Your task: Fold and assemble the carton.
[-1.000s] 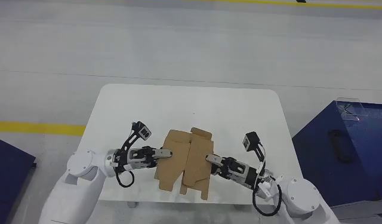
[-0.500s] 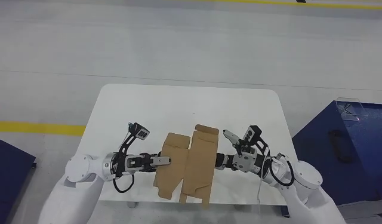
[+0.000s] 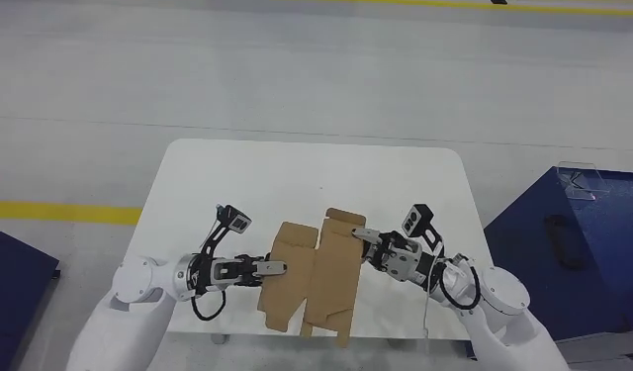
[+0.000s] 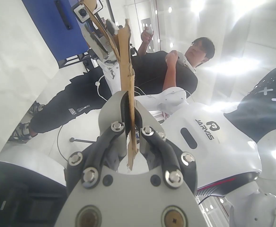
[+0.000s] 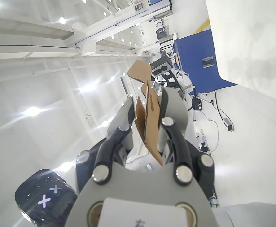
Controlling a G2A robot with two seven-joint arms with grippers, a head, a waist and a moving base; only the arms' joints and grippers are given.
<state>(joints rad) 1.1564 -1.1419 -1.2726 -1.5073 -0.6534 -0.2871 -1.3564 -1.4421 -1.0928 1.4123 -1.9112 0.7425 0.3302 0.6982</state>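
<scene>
As both point inward across the carton (image 3: 326, 272), left claw (image 3: 281, 267) pinches it; right wrist view reveals right claw (image 5: 148, 98) spread.

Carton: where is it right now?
In the top view the flattened carton is at the near edge of the table, between the arms: the left gripper clamps one side edge and the right gripper is at the opposite edge.

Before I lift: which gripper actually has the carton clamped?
The left gripper: its fingers are shut tight on the carton edge. The right gripper has its fingers wider apart around the opposite edge.
</scene>
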